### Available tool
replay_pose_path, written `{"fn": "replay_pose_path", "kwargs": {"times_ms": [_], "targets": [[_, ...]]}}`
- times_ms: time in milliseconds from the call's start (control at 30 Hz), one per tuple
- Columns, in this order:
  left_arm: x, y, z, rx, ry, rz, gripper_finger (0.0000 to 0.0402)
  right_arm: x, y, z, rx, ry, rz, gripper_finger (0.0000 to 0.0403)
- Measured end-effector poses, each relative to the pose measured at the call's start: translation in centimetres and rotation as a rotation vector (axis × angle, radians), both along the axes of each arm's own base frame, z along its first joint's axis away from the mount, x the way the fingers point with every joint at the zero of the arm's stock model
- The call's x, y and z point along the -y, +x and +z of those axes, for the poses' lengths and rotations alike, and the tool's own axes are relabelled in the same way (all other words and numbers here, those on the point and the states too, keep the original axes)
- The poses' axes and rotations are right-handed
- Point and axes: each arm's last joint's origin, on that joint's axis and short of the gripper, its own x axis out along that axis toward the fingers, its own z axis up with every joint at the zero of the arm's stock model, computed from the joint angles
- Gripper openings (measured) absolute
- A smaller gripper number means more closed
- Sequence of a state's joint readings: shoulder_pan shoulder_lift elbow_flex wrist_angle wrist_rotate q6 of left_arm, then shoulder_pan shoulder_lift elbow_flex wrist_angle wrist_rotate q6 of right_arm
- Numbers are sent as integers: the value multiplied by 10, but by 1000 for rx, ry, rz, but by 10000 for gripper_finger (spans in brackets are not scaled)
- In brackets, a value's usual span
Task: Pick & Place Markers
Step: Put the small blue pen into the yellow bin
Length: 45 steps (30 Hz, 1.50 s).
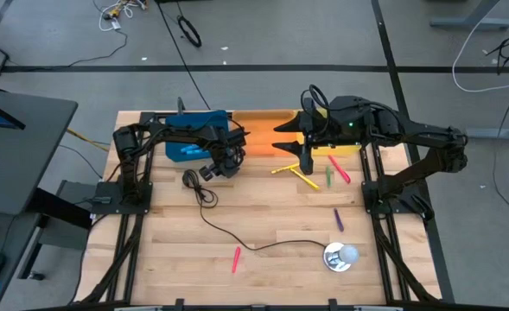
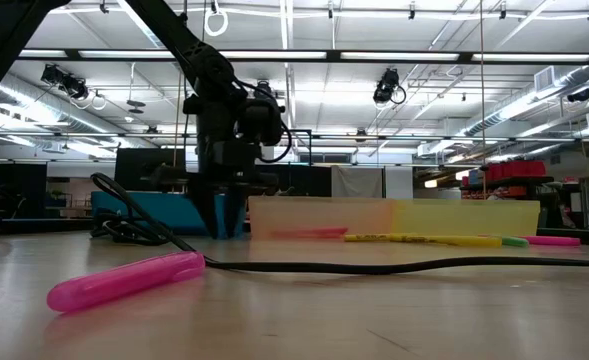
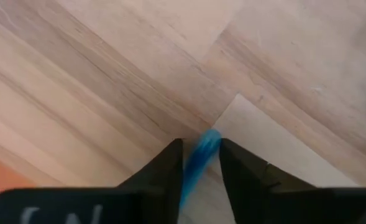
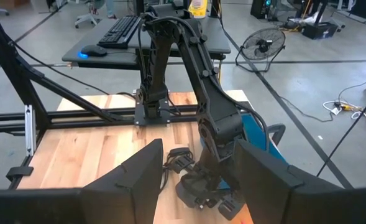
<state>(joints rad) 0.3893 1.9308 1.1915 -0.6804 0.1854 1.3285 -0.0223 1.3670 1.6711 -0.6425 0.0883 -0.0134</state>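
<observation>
High view: a wooden table (image 1: 263, 216) is seen from above, with a blue tray (image 1: 189, 138), an orange tray (image 1: 258, 130) and a yellow tray (image 1: 345, 149) set in a row along its far edge. The left gripper (image 1: 224, 164) is lowered to the wood just in front of the blue tray. The right gripper (image 1: 306, 160) is held above the table in front of the orange tray. Yellow markers (image 1: 295, 174), a green marker (image 1: 329, 177) and a pink marker (image 1: 340, 170) are scattered near the right gripper; a purple marker (image 1: 339, 219) lies farther forward, and another pink marker (image 1: 236, 258) lies near the front edge. A black cable (image 1: 237, 238) is trailed across the wood to a round silver-white object (image 1: 340, 256).

Low view: the front pink marker (image 2: 126, 279) is seen close up, with the cable (image 2: 394, 265) behind it. The left gripper (image 2: 229, 215) is pointed down at the table in front of the blue tray (image 2: 144, 212).

Left wrist view: a blue marker (image 3: 198, 162) is seen between the two dark fingers (image 3: 164, 171), which are nearly together around it; whether it is firmly clamped cannot be told.

Right wrist view: the right gripper's fingers (image 4: 139, 177) are held well apart with nothing between them, and the left arm (image 4: 207, 118) is seen beyond.
</observation>
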Motion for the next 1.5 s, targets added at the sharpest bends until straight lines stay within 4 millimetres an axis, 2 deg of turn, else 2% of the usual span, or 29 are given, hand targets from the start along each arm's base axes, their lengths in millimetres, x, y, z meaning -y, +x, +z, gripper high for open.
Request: {"fn": "replay_pose_path", "kwargs": {"times_ms": [233,533,633,867,1033,1500], "targets": [[0,1,0,17,-12,-3,28,0,1,1,17,3,0,201],[15,10,3,14,-43,68,30,0,1,2,19,14,-3,201],[19,20,15,32,-90,173,26,0,1,2,21,31,-10,201],[18,45,57,120,-250,390,24,0,1,2,21,30,-10,201],[16,59,83,182,-381,494,24,0,0,2,25,25,-8,201],[12,76,112,343,-594,711,24,0,0,11,105,-41,13,201]]}}
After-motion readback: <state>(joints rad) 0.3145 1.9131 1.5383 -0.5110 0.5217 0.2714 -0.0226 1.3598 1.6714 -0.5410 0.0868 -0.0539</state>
